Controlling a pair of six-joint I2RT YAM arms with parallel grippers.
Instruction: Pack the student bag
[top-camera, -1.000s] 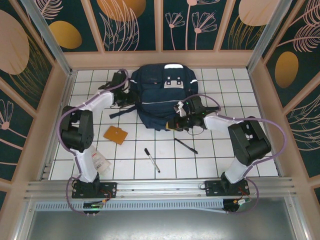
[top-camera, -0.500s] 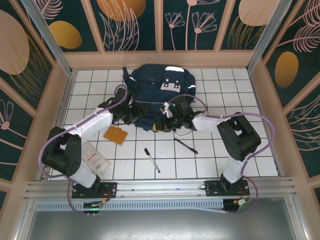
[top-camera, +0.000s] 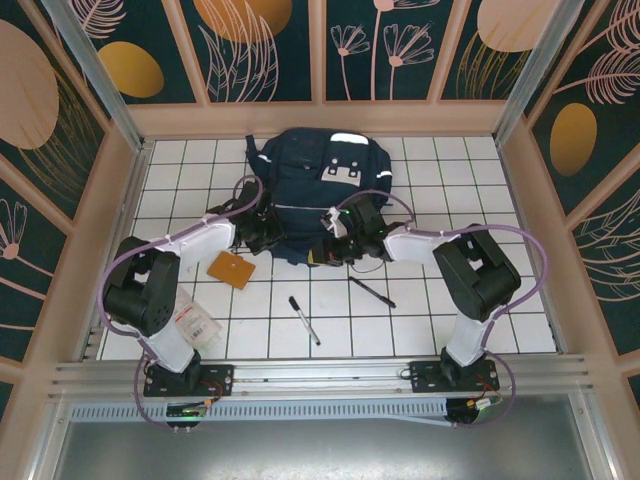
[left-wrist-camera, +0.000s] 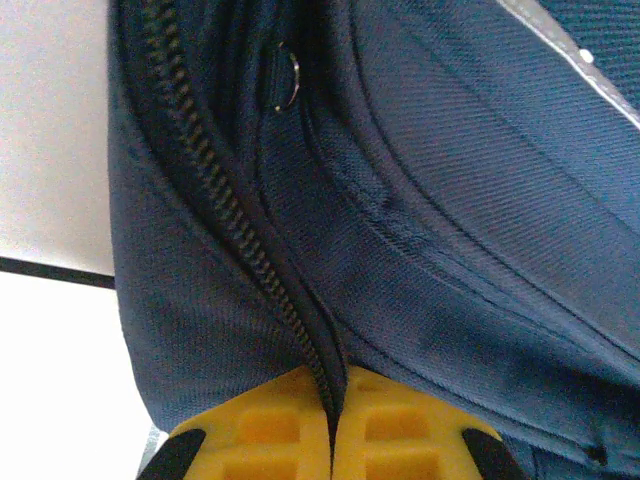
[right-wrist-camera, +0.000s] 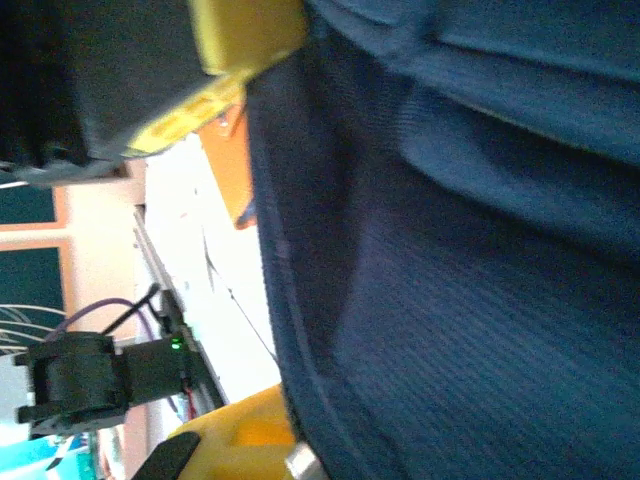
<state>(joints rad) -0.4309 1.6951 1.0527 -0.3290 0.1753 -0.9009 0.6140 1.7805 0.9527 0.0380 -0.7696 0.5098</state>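
The student bag (top-camera: 320, 185), a large navy backpack, lies flat at the back middle of the tiled table. My left gripper (top-camera: 263, 236) is at its lower left edge. In the left wrist view the yellow pads (left-wrist-camera: 262, 425) are pressed together on the fabric beside the bag's zip (left-wrist-camera: 215, 185). My right gripper (top-camera: 338, 238) is at the bag's near front edge. There, navy fabric (right-wrist-camera: 470, 300) lies between the two yellow fingers. The jaws are shut on the bag.
An orange flat card (top-camera: 232, 269) lies left of centre. A black pen and a white pen with a black cap lie on the near tiles. A clear packet (top-camera: 190, 320) sits by the left arm's base. Wooden walls enclose the table on three sides.
My left arm swung from the bag's left side down to its lower left edge and closed on the zip edge. The right gripper slid left along the bag's front.
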